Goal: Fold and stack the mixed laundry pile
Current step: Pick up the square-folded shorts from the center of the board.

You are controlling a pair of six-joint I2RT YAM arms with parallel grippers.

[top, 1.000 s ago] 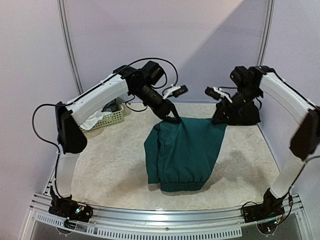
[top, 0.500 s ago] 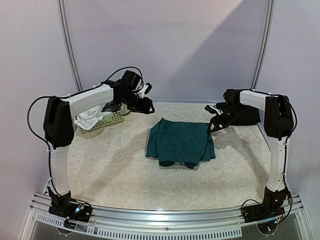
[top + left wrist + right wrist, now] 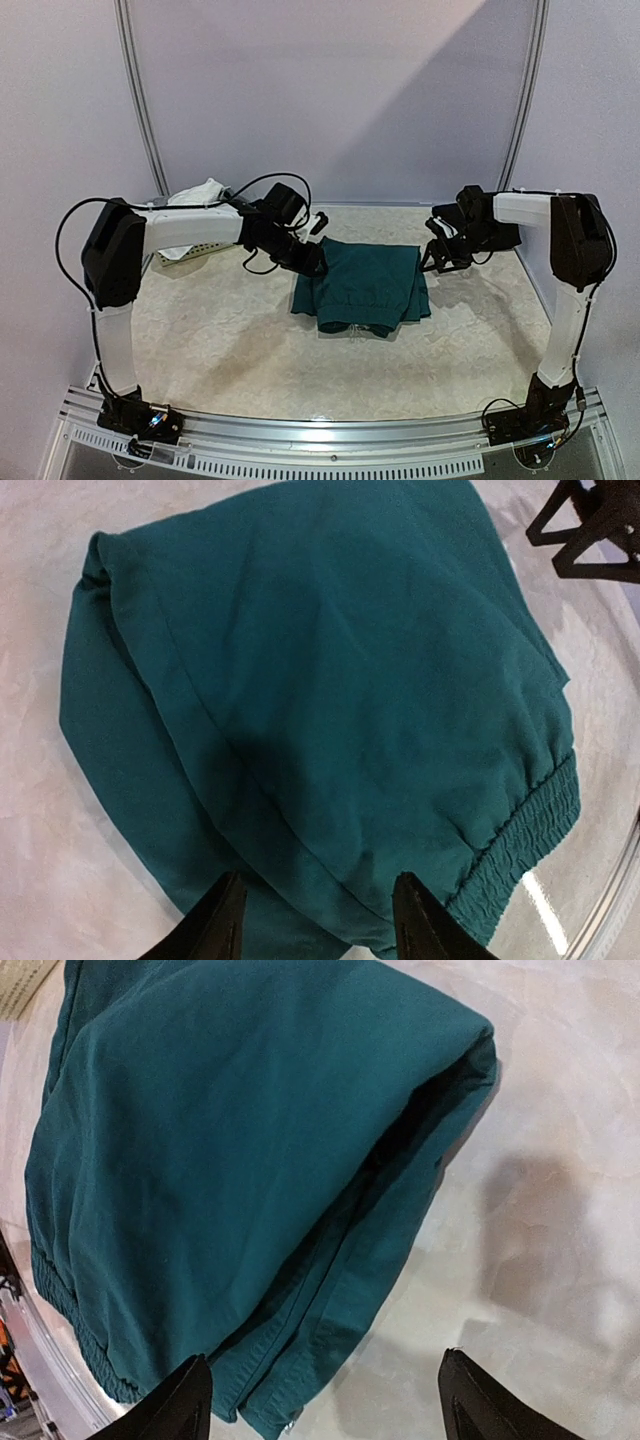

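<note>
Noted pale marbled tabletop [image 3: 220, 340] (metal rail [image 3: 330, 435] in front), lilac walls [image 3: 330, 100] — folded teal shorts [image 3: 365, 285] centred; left gripper [image 3: 320, 885] parted, right gripper [image 3: 325, 1358] wide, both empty.

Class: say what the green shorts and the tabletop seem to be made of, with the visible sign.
Green shorts: soft matte fabric, probably cotton or a blend; it creases, folds flat, and the waistband puckers like elastic. Tabletop: hard pale surface with marbled veining and slight sheen, perhaps laminate or stone.
</note>
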